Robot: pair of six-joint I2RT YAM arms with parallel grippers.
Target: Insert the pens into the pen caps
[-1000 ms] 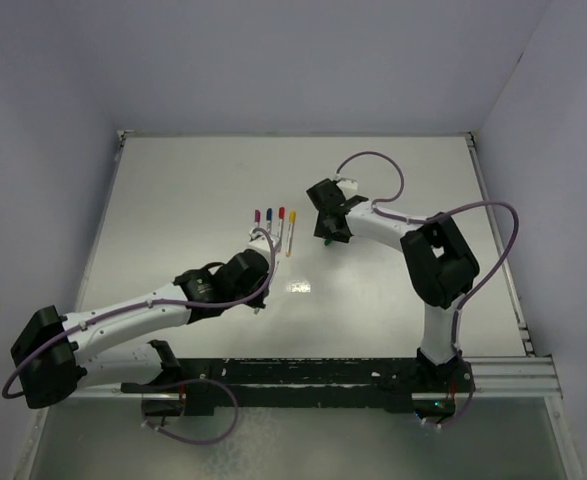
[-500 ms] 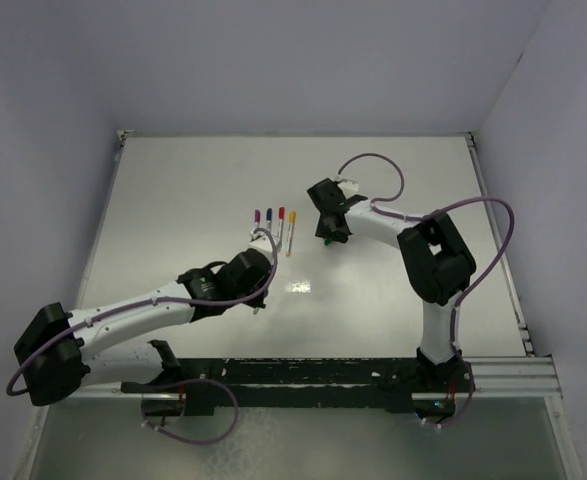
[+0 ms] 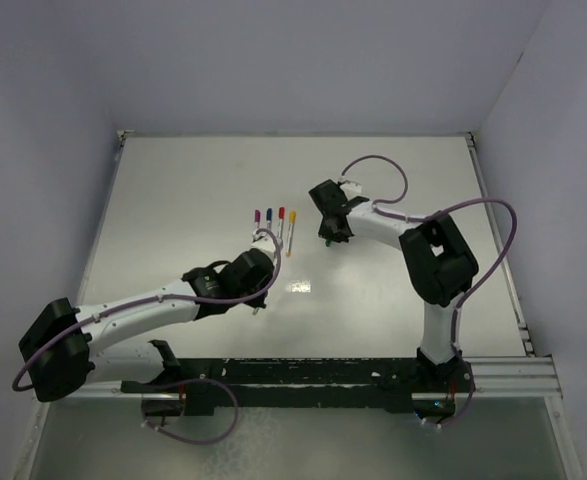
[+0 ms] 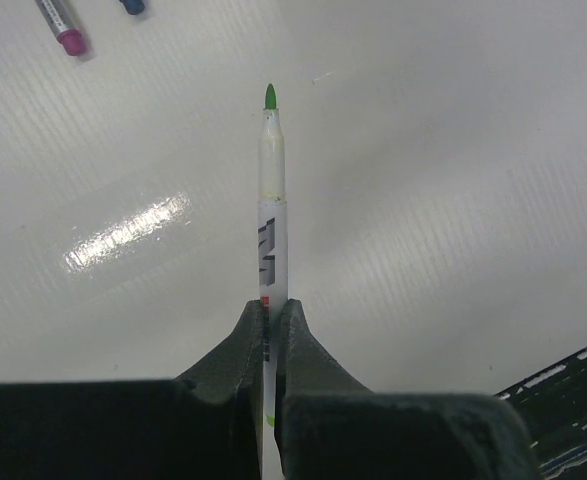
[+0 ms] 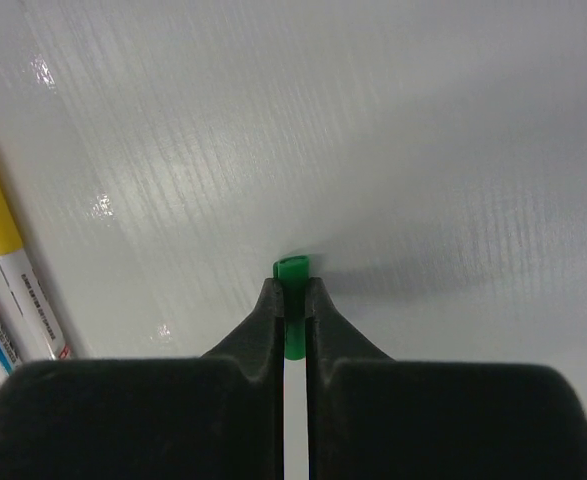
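Left arm, change: over the last second my left arm has crept a little up the table [image 3: 393, 170]. Its near end sits slightly farther from the near edge, and the wrist has hardly moved.
Right arm, change: my right wrist has sunk a touch toward the table. The shift is small.
Unmoved: the four capped pens [image 3: 275, 225] lie in the same row as a second ago.
Left gripper [image 4: 271, 315]: pressed together on the green-tipped pen [image 4: 271, 215], pinching its pale barrel low down.
Green-tipped pen: it sticks straight out past my fingers, with the bare green tip at the far end over the table. It has no cap on it.
Right gripper [image 5: 293, 290]: pinching the green cap [image 5: 293, 268], whose end pokes out just beyond my fingertips.
Green cap: I cannot tell whether it touches the table or hangs just above it. In the top view it is well apart from the green-tipped pen.
Row of pens: from left to right the caps are purple, blue, red and yellow. The row lies between my two grippers and a little to the far side of them.
Beside my right fingers: the yellow-capped pen [image 5: 1, 225] lies close on the left, apart from the green cap.
Beside my left fingers: the purple-capped pen [image 4: 63, 28] and the blue-capped pen [image 4: 131, 5] show at the far left edge, well away from the green tip.
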